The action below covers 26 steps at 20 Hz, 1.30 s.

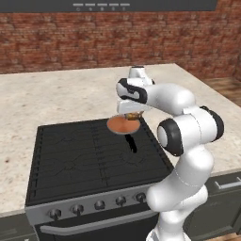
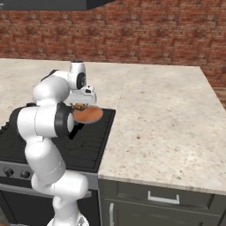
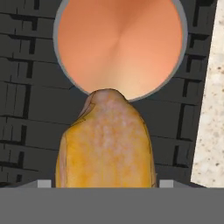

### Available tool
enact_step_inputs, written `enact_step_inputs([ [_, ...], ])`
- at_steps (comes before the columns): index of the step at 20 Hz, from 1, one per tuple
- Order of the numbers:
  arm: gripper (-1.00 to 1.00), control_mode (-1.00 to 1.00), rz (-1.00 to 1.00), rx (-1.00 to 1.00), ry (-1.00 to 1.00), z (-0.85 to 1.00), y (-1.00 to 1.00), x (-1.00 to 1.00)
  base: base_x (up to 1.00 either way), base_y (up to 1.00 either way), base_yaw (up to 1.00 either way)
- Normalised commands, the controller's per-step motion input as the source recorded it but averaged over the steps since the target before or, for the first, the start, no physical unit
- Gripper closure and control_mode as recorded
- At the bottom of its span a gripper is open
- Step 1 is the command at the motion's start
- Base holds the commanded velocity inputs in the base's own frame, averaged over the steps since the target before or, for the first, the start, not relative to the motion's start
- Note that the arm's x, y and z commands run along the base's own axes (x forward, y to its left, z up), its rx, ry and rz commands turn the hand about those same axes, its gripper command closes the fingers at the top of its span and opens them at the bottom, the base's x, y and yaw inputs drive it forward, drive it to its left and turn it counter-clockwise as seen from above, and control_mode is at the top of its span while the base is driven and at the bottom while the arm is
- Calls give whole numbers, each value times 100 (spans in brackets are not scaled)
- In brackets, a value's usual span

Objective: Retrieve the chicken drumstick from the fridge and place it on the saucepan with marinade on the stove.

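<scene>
Two base views behind the arm, sharing the stove (image 1: 94,155), hand view close above it.

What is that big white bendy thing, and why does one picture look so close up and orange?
The white bendy thing is a robot arm in a pretend, computer-drawn kitchen. At its end is a gripper, a hand with two fingers. Two pictures come from cameras riding behind the arm, one on its left and one on its right, so they show the same place from two sides. The close-up comes from a tiny camera on the hand, looking down. The yellow-brown lump there is a chicken drumstick, and the gripper is holding it. Below it is a small round saucepan with an orange inside, sitting on a black stove with knobs along the front. Around the stove is a speckled stone counter, and behind it a brick wall.
</scene>
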Motion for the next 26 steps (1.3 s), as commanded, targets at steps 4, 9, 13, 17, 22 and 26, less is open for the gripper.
enact_step_inputs([
  [4, 100, -100, 0, -1, 0, -43, 7, 32, 0, 0, 0],
  [9, 100, -100, 0, -1, 1, -41, 8, 25, 0, 0, 0],
  [13, 100, -100, 0, -1, 0, -42, 13, 34, 0, 0, 0],
  [17, 100, -100, 0, 0, 0, -33, 3, 32, 0, 0, 0],
  [22, 100, -100, 0, 0, 0, -24, 0, 19, 0, 0, 0],
  [26, 100, -100, 0, 0, 0, -18, 0, 11, 0, 0, 0],
])
